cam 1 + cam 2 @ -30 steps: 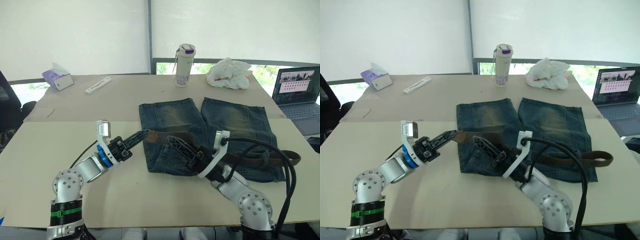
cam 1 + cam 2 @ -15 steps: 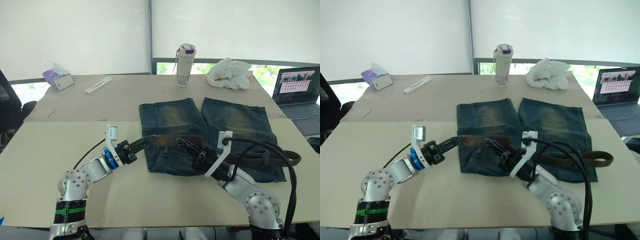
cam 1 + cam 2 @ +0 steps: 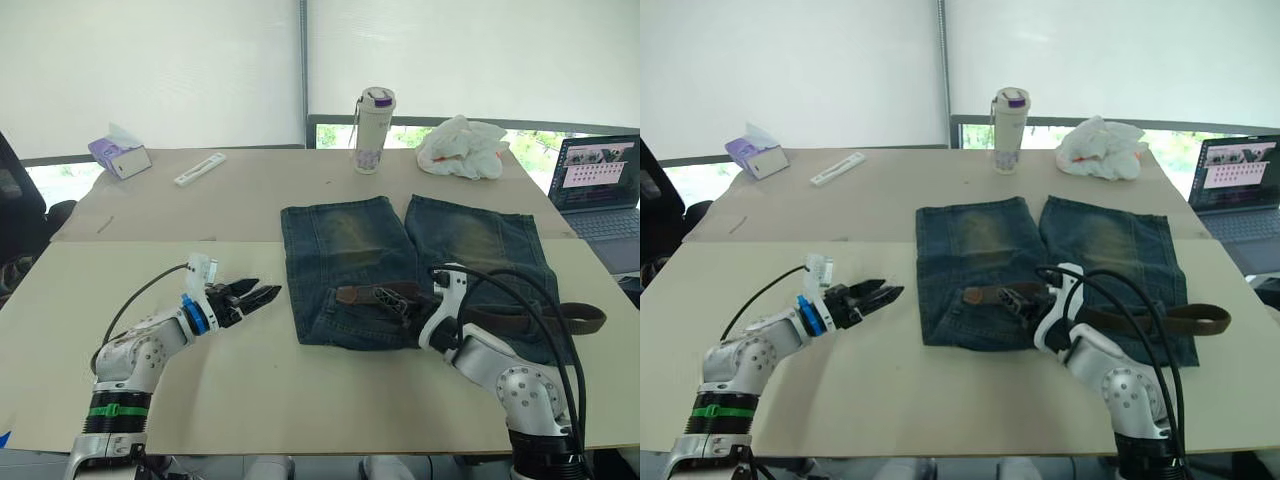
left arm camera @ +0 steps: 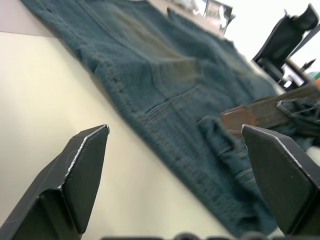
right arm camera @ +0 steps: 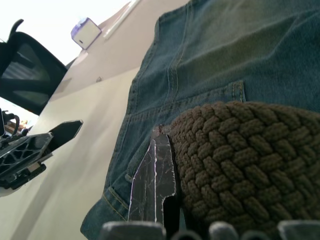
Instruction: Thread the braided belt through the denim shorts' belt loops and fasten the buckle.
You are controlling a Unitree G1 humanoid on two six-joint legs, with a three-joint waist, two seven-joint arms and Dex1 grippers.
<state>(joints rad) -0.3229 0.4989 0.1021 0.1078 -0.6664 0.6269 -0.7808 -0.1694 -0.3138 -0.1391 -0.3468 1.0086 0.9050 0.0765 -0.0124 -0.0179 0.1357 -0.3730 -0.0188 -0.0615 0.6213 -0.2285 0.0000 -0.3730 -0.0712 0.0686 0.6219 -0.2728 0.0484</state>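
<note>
The denim shorts [image 3: 415, 255] lie flat on the table, waistband toward me. The braided belt [image 3: 510, 322] runs along the waistband from its brown tip [image 4: 241, 116] on the left half to a loop off the right edge [image 3: 590, 318]. One belt loop [image 4: 216, 136] stands up beside that tip. My right gripper [image 3: 385, 297] is shut on the belt near its tip; the braid [image 5: 240, 165] presses against one finger [image 5: 159, 175]. My left gripper [image 3: 268, 288] hovers open and empty over the bare table, just left of the shorts. I cannot make out the buckle.
Along the far side stand a tumbler [image 3: 372, 117], a crumpled white bag [image 3: 460, 146], a tissue box [image 3: 118, 156] and a flat white stick [image 3: 198, 169]. A laptop [image 3: 598, 185] sits at the right edge. A black chair [image 3: 15, 205] is off the left.
My left gripper let go of the belt's tip, opened wide and drew back left off the shorts. My right gripper closed on the belt.
</note>
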